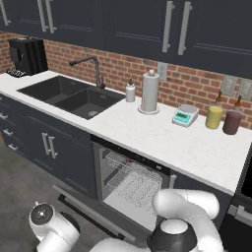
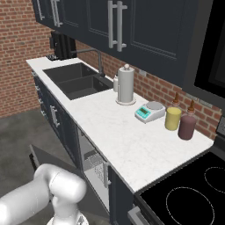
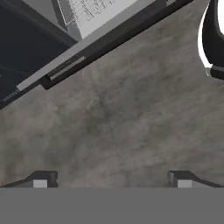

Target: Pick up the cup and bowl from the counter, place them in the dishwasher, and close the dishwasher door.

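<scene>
Pincer spread wide, nothing in it, pointing down at grey floor near the door's edge. Dishwasher open under the surface, door dropped flat, white rack inside. On the surface: towel roll, scale, yellow jar, maroon jar. Can't tell where cup or bowl are.

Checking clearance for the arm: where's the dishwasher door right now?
The dishwasher door hangs open, folded down toward the floor below the counter, right of the sink.
</scene>
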